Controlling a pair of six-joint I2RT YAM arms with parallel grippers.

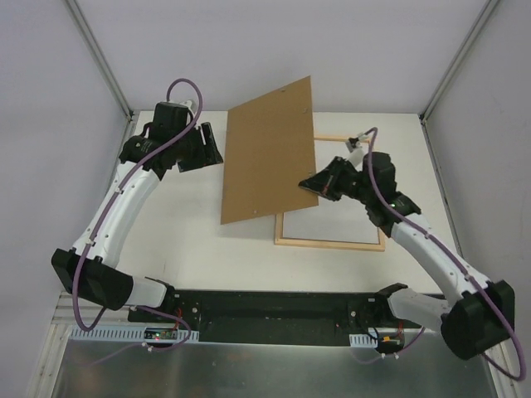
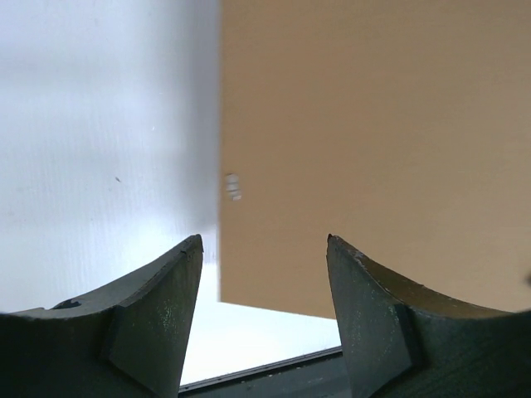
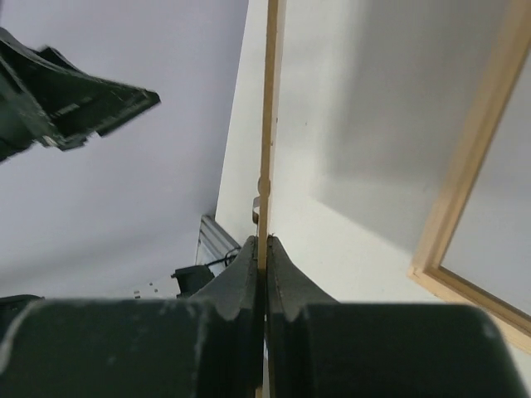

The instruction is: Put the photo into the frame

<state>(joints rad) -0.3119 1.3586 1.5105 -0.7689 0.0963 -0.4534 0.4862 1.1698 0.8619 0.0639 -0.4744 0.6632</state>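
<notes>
Top external | left gripper [image 1: 204,148] spread open, empty, near board's left edge | brown board [image 1: 265,153] was raised and tilted, long axis running away from the arms, right edge pinched by right gripper [image 1: 305,184] | frame [image 1: 328,242] lay flat on table [image 1: 207,257], partly behind board, holding a white surface; could not tell if photo.

Lifted backing board [image 1: 267,149] stands between left hand [image 1: 207,149] and frame [image 1: 332,242].

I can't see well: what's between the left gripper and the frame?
The brown backing board, pinched by the right gripper, stands between them in the top view.
</notes>
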